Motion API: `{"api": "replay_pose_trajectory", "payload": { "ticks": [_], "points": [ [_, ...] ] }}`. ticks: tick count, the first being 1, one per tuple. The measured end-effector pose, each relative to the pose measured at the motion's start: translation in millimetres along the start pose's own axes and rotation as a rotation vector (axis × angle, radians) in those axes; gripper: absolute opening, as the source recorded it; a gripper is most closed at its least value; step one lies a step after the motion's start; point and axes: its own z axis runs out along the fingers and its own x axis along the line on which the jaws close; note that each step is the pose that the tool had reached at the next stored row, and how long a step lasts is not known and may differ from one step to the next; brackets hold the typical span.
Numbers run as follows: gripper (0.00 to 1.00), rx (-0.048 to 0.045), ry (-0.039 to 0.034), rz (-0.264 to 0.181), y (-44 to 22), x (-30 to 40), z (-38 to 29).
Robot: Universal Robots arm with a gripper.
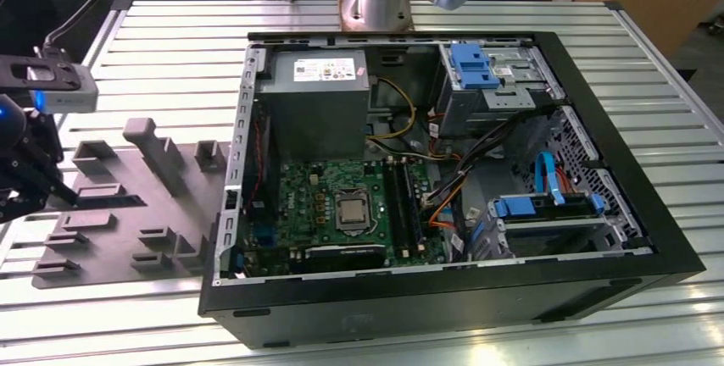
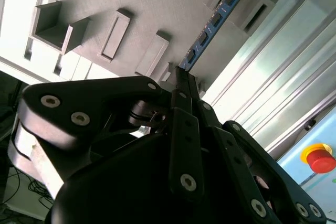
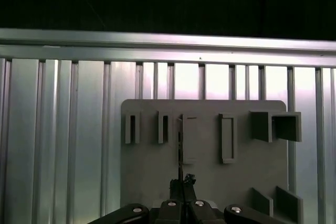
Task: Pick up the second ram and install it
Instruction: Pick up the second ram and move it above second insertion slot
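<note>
In the second wrist view my gripper (image 2: 182, 75) is shut on one end of the second ram (image 2: 212, 22), a thin blue stick with dark chips. The stick reaches out from the fingertips over the grey tray (image 2: 157, 3). In the first wrist view the ram (image 3: 179, 153) appears edge-on as a thin dark line rising from the gripper (image 3: 182, 183) across the tray (image 3: 210, 182). Whether its far end touches a tray block I cannot tell. In the exterior view the gripper (image 1: 40, 186) hangs at the far left over the tray's (image 1: 125, 239) left edge.
The open computer case (image 1: 633, 239) stands to the exterior view's right of the tray, with its green motherboard (image 1: 311, 205) and long black slots (image 1: 402, 205) exposed. Cables and blue drive brackets (image 1: 543, 205) crowd its right side. A red button (image 2: 317, 160) sits off the ribbed metal table (image 1: 169, 44).
</note>
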Motion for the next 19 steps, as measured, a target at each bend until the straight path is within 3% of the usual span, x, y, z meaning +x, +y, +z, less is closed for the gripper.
{"api": "replay_pose_trajectory", "payload": {
  "ticks": [19],
  "points": [
    [0.12, 0.0016, -0.0267, -0.001, 0.6, -0.9, -12.0]
  ]
}}
